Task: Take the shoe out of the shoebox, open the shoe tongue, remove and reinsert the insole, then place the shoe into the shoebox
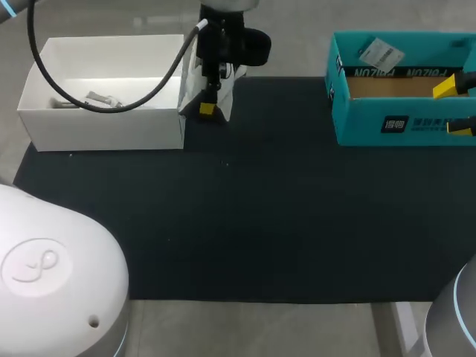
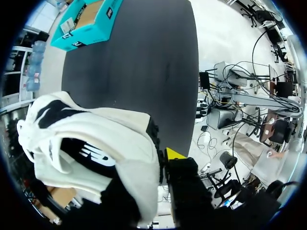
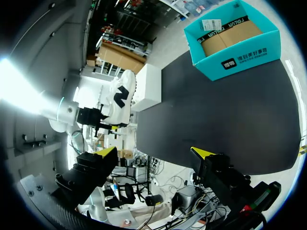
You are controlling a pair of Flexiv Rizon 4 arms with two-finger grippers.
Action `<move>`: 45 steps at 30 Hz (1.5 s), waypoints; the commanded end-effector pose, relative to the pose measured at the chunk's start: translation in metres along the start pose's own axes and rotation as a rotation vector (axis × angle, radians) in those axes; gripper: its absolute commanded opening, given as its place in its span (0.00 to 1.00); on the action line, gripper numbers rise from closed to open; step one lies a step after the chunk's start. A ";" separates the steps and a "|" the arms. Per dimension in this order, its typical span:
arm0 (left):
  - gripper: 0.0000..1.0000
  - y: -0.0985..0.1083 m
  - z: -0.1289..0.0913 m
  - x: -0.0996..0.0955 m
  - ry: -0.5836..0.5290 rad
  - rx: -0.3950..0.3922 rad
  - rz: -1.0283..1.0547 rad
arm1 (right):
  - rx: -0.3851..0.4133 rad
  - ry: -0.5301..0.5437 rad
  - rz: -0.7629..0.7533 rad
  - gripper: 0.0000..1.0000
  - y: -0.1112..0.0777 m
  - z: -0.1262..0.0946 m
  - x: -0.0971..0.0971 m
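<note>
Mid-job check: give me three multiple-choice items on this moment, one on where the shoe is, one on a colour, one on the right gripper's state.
1. Where is the shoe? A in the shoebox; B in the left gripper, near the white box; C inside the white box.
2. What colour is the shoebox? A red; B teal; C black.
3. The right gripper is: A open and empty; B shut on the shoe; C out of every view.
Key: 1 B, the left wrist view shows it clamped; 2 B, its walls are teal; 3 A, nothing sits between its fingers.
</note>
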State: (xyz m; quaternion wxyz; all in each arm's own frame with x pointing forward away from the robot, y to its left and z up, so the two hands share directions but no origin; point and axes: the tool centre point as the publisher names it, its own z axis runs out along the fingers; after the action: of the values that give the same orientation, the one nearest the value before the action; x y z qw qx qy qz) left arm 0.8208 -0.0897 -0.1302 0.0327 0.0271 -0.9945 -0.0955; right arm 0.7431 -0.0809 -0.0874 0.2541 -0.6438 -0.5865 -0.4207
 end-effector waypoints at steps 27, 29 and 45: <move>0.00 0.154 0.042 -0.108 0.043 0.078 0.100 | 0.001 -0.002 0.001 1.00 0.000 0.001 0.000; 0.00 0.160 0.044 -0.112 0.058 0.089 0.106 | 0.001 -0.002 0.001 1.00 0.000 0.001 0.000; 0.00 0.162 0.045 -0.116 0.075 0.099 0.090 | 0.001 -0.002 0.001 1.00 0.000 0.001 0.000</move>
State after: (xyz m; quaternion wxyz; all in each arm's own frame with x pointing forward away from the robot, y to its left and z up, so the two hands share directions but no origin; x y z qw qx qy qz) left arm 0.9254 0.0847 -0.1512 0.0736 -0.0122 -0.9962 -0.0442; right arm 0.7431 -0.0809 -0.0874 0.2541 -0.6438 -0.5865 -0.4207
